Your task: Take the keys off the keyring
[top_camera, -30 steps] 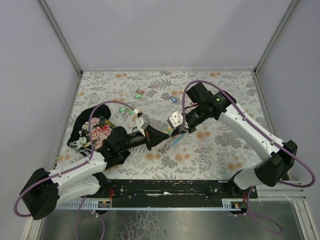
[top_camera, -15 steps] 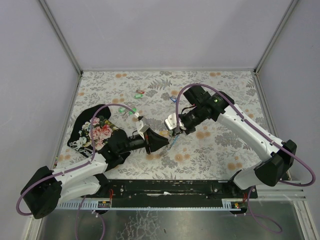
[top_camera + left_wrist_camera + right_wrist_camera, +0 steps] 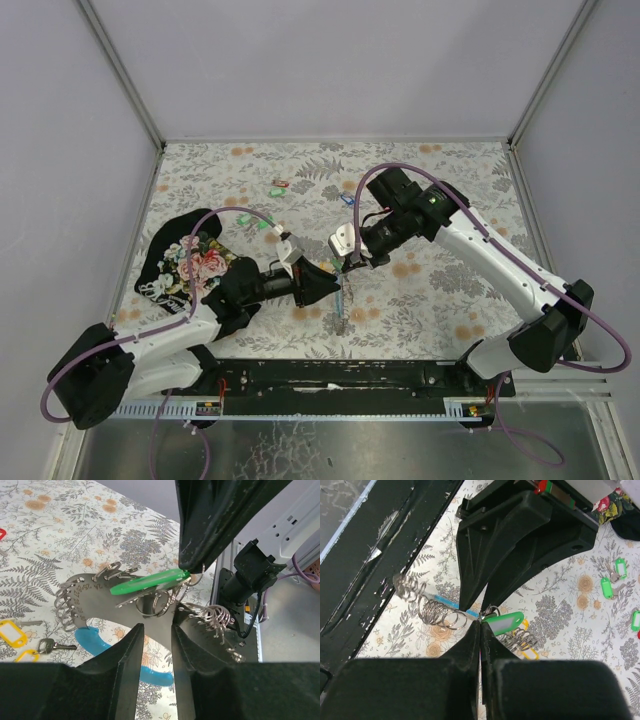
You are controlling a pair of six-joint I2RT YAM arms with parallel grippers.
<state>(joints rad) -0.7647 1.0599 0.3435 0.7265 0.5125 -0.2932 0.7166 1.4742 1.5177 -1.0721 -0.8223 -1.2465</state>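
Observation:
The keyring (image 3: 95, 592) is a grey strap loop with a blue section (image 3: 92, 640) and several clusters of metal split rings. My left gripper (image 3: 157, 627) is partly open at the grey strap, above the table. The green key tag (image 3: 145, 583) hangs from a ring on the strap. My right gripper (image 3: 480, 622) is shut on the small metal ring at the tag's end (image 3: 505, 624). In the top view the two grippers, left (image 3: 333, 283) and right (image 3: 350, 264), meet tip to tip mid-table, and the strap (image 3: 346, 302) dangles below them.
A black floral cloth (image 3: 185, 262) lies at the left. Loose tags lie on the floral tablecloth: green (image 3: 268, 224), red and green (image 3: 280, 187), blue (image 3: 347, 199). Yellow tags (image 3: 12, 639) and a key (image 3: 47, 645) lie under the strap. More green tags (image 3: 606, 587) lie beyond.
My left gripper has moved down slightly and is opening, and my right gripper has shifted slightly left and stayed closed at the tag's ring. The strap now hangs straighter between them.

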